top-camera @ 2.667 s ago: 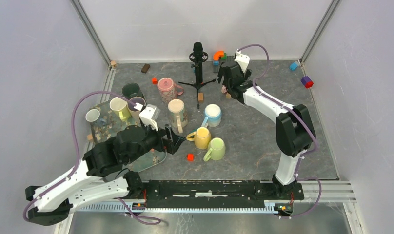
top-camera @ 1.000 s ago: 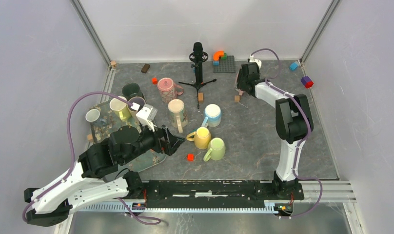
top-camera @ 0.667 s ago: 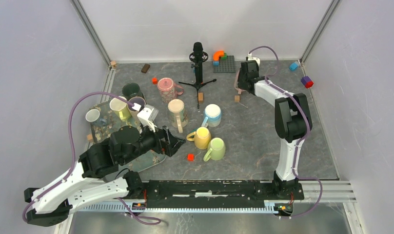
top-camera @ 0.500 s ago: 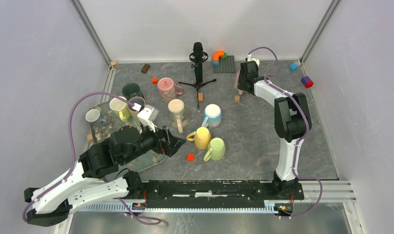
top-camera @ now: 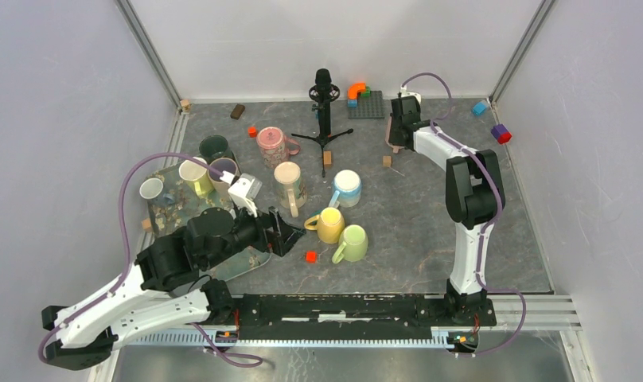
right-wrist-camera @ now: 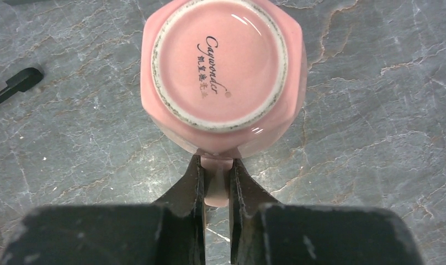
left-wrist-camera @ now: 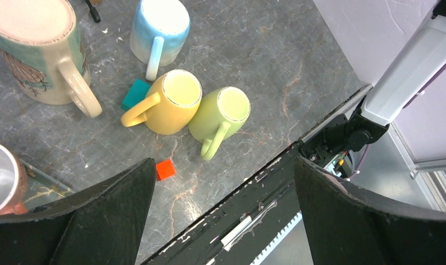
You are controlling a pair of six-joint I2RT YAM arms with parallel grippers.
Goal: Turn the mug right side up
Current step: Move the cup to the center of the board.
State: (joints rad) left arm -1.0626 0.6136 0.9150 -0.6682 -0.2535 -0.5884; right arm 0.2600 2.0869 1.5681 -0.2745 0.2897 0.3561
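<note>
**Pink mug base-up at the far edge, handle pinched by the right arm**

The pink mug [right-wrist-camera: 222, 77] stands upside down, its printed base facing the right wrist camera and its handle pointing to the bottom of that frame. The right gripper [right-wrist-camera: 215, 171] is clamped on that handle, one finger on each side. In the top view this happens in the upper right of the table [top-camera: 430, 231], close to the back wall and just right of the green baseplate [top-camera: 366, 104]. A small wooden block [top-camera: 387, 161] lies near, toward the lower left of the mug. A broad stretch of bare slab runs from there down the right side of the frame.

The left gripper [left-wrist-camera: 223, 210] hangs with its fingers spread wide, grasping nothing. Below it lie a yellow mug [left-wrist-camera: 171, 105] and a green mug [left-wrist-camera: 221, 113], touching each other. A red cube [left-wrist-camera: 165, 169] lies just below them and a blue mug [left-wrist-camera: 157, 27] above.

From above, the right gripper covers nearly all of the pink mug. Its mouth is hidden in both views, so whether it rests on the slab or is raised cannot be told. In the left wrist view both fingers are cut off by the bottom edge.

The surface is grey, veined like stone, with a metal rail along the near edge and pale walls on three sides.
</note>
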